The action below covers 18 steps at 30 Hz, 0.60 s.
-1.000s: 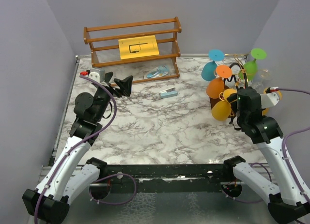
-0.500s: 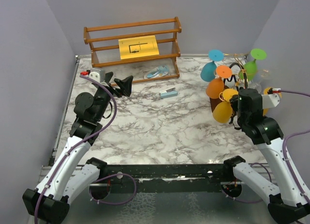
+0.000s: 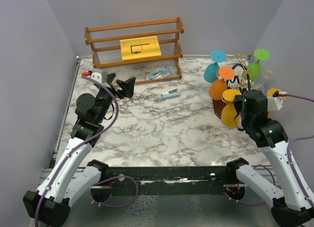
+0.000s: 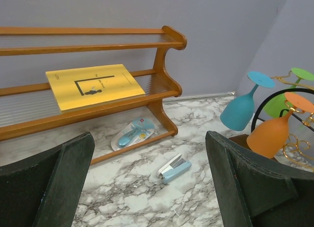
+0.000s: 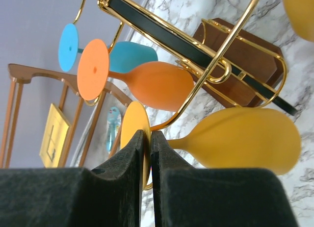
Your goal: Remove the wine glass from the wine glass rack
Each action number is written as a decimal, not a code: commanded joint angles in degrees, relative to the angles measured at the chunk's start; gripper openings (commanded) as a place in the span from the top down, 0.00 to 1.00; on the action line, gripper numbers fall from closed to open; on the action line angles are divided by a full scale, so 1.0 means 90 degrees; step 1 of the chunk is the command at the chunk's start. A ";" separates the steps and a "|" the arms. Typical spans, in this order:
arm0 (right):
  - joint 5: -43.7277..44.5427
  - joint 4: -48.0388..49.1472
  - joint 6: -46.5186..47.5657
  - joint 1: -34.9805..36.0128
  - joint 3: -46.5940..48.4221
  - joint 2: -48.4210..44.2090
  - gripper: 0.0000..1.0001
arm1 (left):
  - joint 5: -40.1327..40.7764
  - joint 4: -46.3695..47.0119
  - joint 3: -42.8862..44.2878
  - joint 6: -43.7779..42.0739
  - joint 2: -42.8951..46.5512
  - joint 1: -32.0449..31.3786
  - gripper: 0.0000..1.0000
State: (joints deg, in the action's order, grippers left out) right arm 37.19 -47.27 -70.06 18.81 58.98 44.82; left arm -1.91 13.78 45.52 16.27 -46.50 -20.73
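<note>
The wine glass rack [image 3: 217,107] stands at the right: a dark wooden block [image 5: 241,64] with gold and black wire arms. Coloured glasses hang from it upside down. My right gripper [image 5: 150,137] is shut on the round foot [image 5: 131,123] of the yellow wine glass [image 5: 241,138], whose stem still lies in a gold wire arm. From above, that yellow wine glass [image 3: 229,114] hangs at the rack's near side, just left of the right wrist. My left gripper [image 3: 121,85] hovers open over the table's left side, far from the rack, and in its own view the left gripper [image 4: 149,138] holds nothing.
An orange glass [image 3: 218,88], a teal glass [image 3: 212,71] and a green glass [image 3: 253,69] crowd the same rack. A slatted wooden shelf [image 3: 132,45] with a yellow sheet stands at the back. A blue stapler [image 3: 170,94] and a blue packaged tool [image 3: 160,73] lie near it.
My right gripper's jaws have closed onto the yellow glass's foot, and the glass has shifted slightly right. The left arm has not moved.
</note>
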 commanded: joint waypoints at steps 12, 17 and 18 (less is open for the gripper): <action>-0.0043 0.0074 -0.0641 0.0057 0.0040 -0.0120 0.99 | -0.0178 0.0252 -0.0018 0.0093 0.0009 -0.0016 0.01; -0.0035 0.0056 -0.0965 0.0059 -0.0005 -0.0254 0.99 | -0.0178 0.0246 -0.0015 0.0096 0.0010 -0.0016 0.01; -0.0029 0.0071 -0.1012 0.0059 -0.0017 -0.0291 0.99 | -0.0181 0.0246 -0.0013 0.0096 0.0010 -0.0012 0.01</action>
State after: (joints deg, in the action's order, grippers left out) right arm 36.29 -45.63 -76.40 18.83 58.98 43.64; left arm -2.15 14.11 45.52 16.67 -46.54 -20.75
